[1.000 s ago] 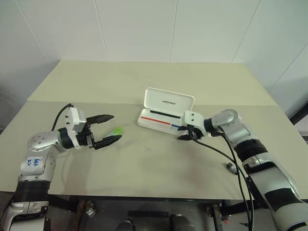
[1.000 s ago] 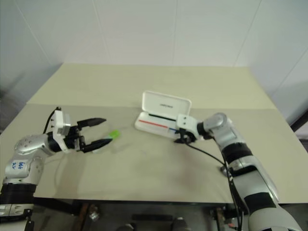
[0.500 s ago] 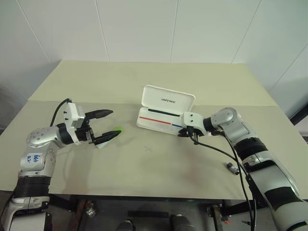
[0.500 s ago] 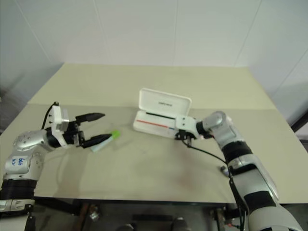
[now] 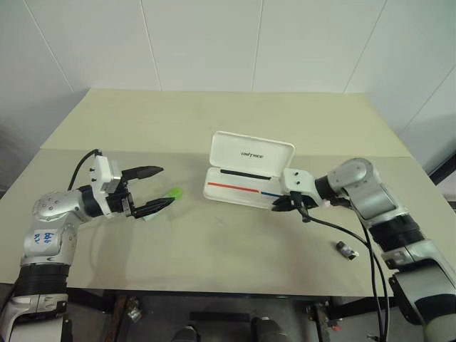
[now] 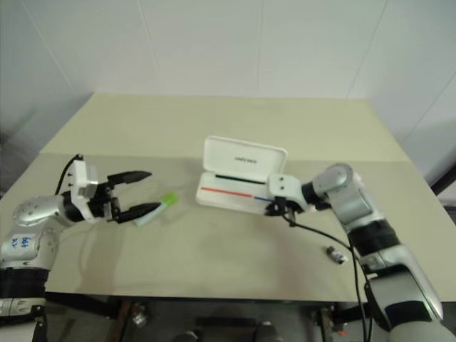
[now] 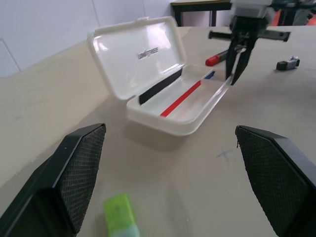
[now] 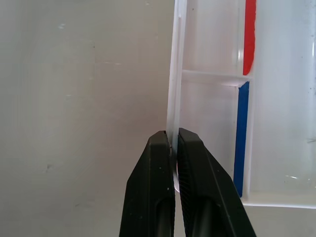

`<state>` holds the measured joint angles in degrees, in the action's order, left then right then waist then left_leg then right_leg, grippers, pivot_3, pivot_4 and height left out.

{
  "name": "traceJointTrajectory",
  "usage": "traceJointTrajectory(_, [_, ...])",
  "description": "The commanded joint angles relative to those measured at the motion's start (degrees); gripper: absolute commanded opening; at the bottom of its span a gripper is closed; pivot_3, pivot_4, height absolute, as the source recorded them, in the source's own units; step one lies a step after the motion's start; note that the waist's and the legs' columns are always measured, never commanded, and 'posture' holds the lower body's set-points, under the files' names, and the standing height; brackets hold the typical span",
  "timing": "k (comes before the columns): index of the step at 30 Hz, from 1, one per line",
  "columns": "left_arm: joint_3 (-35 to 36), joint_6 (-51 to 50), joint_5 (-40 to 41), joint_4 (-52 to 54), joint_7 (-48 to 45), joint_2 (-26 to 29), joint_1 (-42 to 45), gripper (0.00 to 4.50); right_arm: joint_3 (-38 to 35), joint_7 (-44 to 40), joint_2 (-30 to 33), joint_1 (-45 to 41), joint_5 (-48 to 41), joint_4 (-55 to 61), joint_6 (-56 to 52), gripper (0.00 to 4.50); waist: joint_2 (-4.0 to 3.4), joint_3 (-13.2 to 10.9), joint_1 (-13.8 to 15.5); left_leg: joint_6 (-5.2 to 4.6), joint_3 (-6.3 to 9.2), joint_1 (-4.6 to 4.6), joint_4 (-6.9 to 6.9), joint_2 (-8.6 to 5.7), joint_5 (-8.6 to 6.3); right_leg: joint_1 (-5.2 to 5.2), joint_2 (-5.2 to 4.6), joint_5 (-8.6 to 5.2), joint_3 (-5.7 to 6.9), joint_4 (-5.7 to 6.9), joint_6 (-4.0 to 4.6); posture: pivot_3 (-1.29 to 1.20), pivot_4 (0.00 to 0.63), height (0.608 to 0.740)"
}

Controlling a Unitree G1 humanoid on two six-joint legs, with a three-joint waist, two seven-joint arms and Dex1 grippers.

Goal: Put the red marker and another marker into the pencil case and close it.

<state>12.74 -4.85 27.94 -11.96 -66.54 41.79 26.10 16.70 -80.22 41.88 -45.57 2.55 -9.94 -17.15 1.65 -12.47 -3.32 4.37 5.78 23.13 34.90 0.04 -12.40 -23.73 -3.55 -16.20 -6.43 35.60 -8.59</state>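
Case [image 5: 246, 174] lies open mid-desk, its front wall pinched by the right gripper [image 5: 279, 205]. Left gripper [image 5: 158, 188] gapes wide by the green marker [image 5: 168, 196]; red marker [image 7: 216, 59] lies behind the case. Judged step: positioning the case; next, grasp the green marker.

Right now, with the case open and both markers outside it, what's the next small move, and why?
Probably ease the left gripper forward around the stubby green-capped marker and shut on it. Its jaws are open, the marker lies on the table just ahead between them, and the right gripper is shut on the front rim of the open white hard plastic pencil case.
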Motion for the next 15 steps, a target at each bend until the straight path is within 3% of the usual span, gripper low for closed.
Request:
traceJointTrajectory(1, [1.8, 0.7, 0.6, 1.4, -0.4, 1.2, -0.5, 4.5, -2.8, -0.6, 3.0, 3.7, -3.2, 9.6, -4.7, 0.06, 0.0, 0.0, 0.1, 0.0, 0.0, 0.0, 0.01, 0.0, 0.0, 0.0, 0.0, -0.01, 0.0, 0.0, 0.01, 0.0, 0.15, 0.74])
traceJointTrajectory(8, [1.4, 0.9, 0.0, 1.5, -0.9, 1.0, -1.3, 4.5, -3.4, 2.8, 6.0, 14.6, -5.4, 22.2, -10.5, 0.06, 0.0, 0.0, 0.0, 0.0, -0.02, 0.0, 0.03, 0.01, 0.0, 0.01, 0.0, -0.06, -0.01, -0.03, 0.11, 0.0, 0.15, 0.74])
traceJointTrajectory(15, [0.8, 0.7, 0.0, 0.9, -1.4, 0.8, -0.4, 4.5, -0.3, 5.7, 7.5, 16.6, -0.8, 20.1, -3.5, 0.06, 0.01, 0.0, 0.1, -0.01, -0.04, 0.0, 0.1, 0.0, 0.0, 0.06, 0.0, -0.22, -0.02, -0.08, 0.42, 0.0, 0.15, 0.74])
